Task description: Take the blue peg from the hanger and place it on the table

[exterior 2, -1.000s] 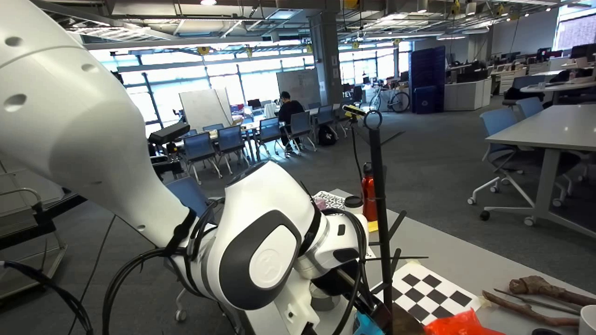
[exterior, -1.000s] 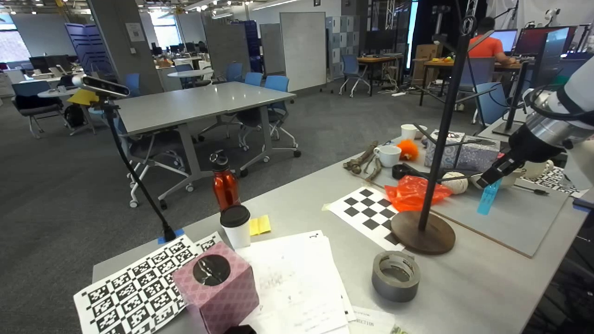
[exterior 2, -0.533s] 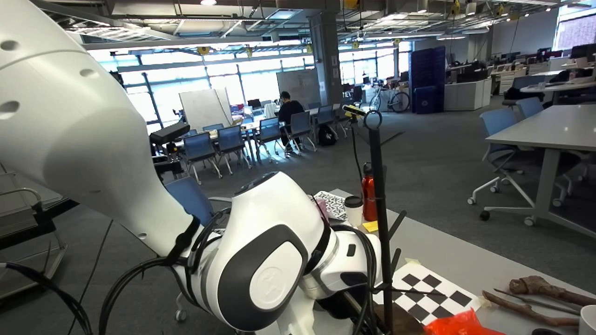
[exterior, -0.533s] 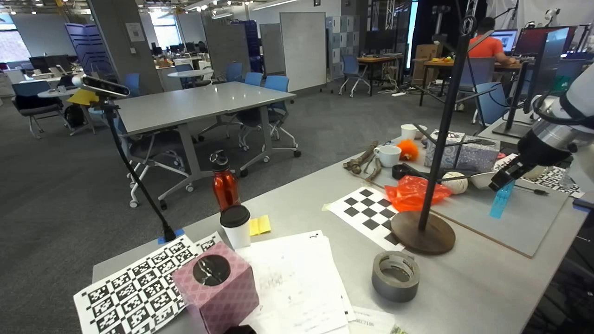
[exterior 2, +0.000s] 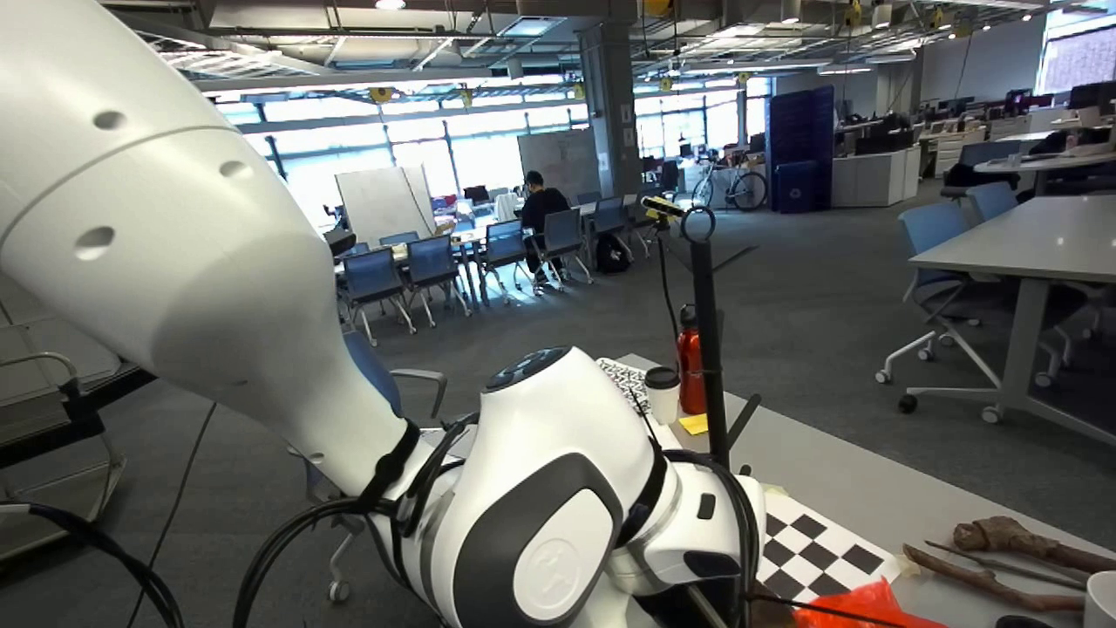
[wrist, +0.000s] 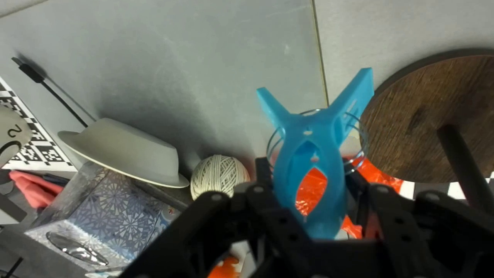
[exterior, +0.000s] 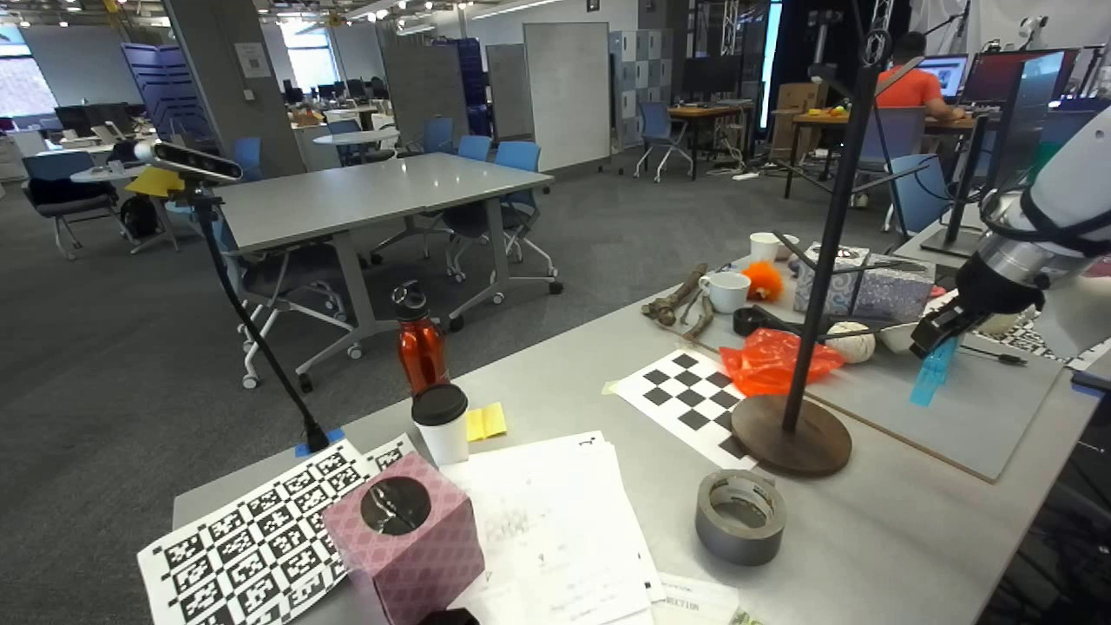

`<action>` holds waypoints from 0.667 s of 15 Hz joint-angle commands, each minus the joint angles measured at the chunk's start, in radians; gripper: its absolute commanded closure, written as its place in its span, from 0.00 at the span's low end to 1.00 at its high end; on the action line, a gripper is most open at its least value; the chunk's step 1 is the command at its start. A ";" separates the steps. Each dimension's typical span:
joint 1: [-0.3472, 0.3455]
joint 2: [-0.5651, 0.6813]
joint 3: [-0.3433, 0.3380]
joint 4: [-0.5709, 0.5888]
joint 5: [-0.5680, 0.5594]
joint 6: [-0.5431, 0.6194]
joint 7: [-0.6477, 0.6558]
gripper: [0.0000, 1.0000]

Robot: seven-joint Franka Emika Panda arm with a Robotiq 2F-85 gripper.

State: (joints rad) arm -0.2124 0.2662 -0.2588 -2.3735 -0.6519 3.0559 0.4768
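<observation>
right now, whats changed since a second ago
In an exterior view, the gripper and the blue peg shifted slightly to the picture's right. Nothing was taken or let go: the blue peg remains gripped. The hanger, tape roll and checkerboard sheet stayed put.

Free rm: bare mat [exterior: 989, 417] beside hanger [exterior: 829, 247], + bare tabletop [exterior: 894, 512] nr its base [exterior: 822, 438]. In way: hanger's prongs [exterior 2: 743, 419], sticking out; red bag [exterior: 764, 365] nr base; tape roll [exterior: 738, 542] just beside base.

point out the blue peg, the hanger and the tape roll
Blue peg [wrist: 332, 160], wrist view: body, beside the oval opening.
Hanger [exterior: 835, 221], in an exterior view: upright dark pole.
Tape roll [exterior: 737, 545], in an exterior view: outer side wall.
</observation>
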 commanded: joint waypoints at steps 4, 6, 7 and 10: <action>-0.026 0.135 0.009 0.151 0.083 -0.042 0.006 0.81; -0.030 0.159 0.012 0.173 0.100 -0.052 0.004 0.81; -0.032 0.168 0.013 0.182 0.106 -0.056 0.003 0.81; 0.049 0.193 -0.055 0.187 0.304 -0.047 -0.125 0.30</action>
State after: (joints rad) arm -0.2117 0.4228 -0.2763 -2.2245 -0.4730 3.0209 0.4297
